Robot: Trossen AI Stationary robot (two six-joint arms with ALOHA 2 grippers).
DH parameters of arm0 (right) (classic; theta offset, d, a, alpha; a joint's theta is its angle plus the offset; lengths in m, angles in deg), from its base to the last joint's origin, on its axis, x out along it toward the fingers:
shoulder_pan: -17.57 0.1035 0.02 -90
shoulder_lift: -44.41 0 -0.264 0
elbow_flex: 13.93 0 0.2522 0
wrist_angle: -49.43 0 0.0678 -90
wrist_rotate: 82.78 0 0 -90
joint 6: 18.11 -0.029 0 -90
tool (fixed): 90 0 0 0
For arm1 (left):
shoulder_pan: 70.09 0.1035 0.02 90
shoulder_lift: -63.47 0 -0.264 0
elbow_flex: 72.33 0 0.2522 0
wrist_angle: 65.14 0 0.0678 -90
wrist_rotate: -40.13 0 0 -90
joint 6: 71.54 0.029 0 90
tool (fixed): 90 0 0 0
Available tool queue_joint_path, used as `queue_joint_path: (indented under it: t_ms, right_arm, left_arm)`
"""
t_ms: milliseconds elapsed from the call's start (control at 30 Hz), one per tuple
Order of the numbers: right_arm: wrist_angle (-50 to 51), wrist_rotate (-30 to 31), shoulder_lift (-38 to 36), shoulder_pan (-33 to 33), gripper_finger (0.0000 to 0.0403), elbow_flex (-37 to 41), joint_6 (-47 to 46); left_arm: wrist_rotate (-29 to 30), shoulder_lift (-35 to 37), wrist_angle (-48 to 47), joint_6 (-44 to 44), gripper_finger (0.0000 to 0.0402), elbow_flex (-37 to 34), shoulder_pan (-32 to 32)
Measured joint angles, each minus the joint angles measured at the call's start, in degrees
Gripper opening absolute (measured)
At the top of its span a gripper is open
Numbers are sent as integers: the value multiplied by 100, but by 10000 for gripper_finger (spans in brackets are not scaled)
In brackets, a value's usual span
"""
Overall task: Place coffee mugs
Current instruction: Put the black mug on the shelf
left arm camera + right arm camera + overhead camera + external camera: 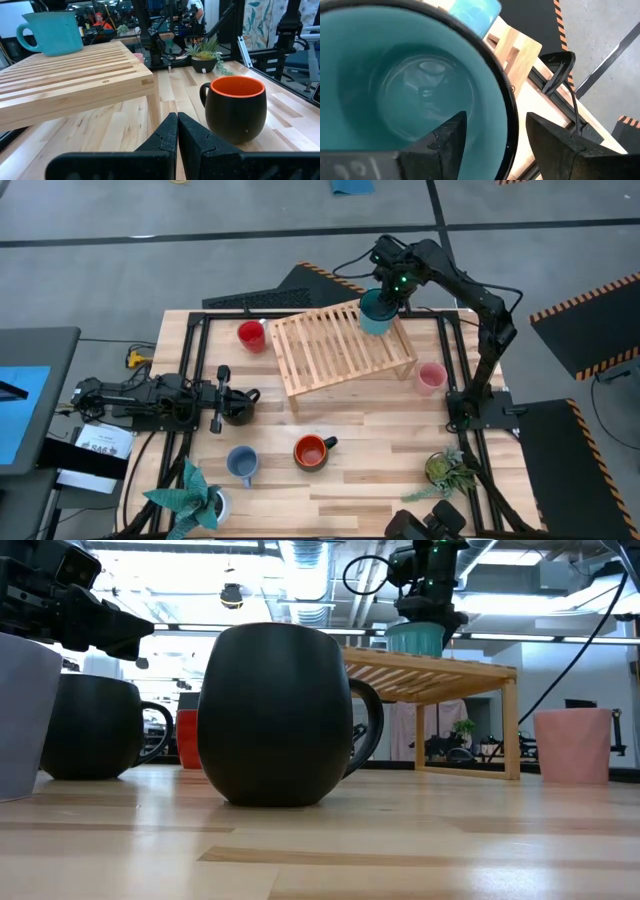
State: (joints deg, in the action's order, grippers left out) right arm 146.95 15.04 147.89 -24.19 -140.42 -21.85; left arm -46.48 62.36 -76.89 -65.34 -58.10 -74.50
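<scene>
Filling the right wrist view, the teal mug [410, 95] has one finger of the right gripper [384, 292] inside it and the other outside its rim; the fingers straddle the wall with a gap, so whether they pinch it I cannot tell. That mug stands upright on the far right corner of the wooden slatted rack [335, 345], the landmark for the rest.

Largest after the rack is the left arm, held above the table well to the rack's left; the left gripper [218, 397] has its fingers pressed together, empty, just above the black mug [238, 407].

The orange-red mug [311, 451], black outside, stands in front of the rack. The light blue mug [241, 464] sits front-left of the rack, the pink mug [431, 377] just off its right end, and the red mug [251, 335] at its far left corner.
</scene>
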Motion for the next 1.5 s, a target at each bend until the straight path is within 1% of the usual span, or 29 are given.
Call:
queue_joint_path:
  t_ms: [300, 667, 767, 900, 1000, 1067, 1167, 1300, 1367, 1500]
  right_arm:
    - [-117, 0, -243, 10, 232, -4, 214]
    - [-668, -75, -1069, 89, 232, -4, 166]
    - [-594, -375, -1323, 214, 232, -4, 69]
    - [-615, -1215, -1628, 568, 232, -4, 166]
    - [-691, -1637, -1823, 1077, 232, -4, 376]
    - [-828, -1654, -1966, 1512, 232, 77, 427]
    - [-1216, -1417, -2294, 2225, 232, 425, 479]
    - [-1752, -823, -2877, 2952, 232, 1287, 501]
    - [-2026, -634, -3237, 3185, 232, 1820, 350]
    - [-2669, -468, -4105, 3433, 232, 3038, 17]
  left_arm:
    - [1, 0, -1, 0, 0, 0, 0]
    - [0, 0, -1, 0, 0, 0, 0]
    - [1, 0, -1, 0, 0, 1, -1]
    - [0, 0, -1, 0, 0, 0, 0]
    - [2, 0, -1, 0, 0, -1, 0]
    - [0, 0, 1, 0, 0, 0, 0]
    - [2, 0, -1, 0, 0, 1, -1]
    - [1, 0, 0, 0, 0, 0, -1]
    - [2, -1, 0, 0, 0, 1, 0]
    - [0, -2, -1, 0, 0, 1, 0]
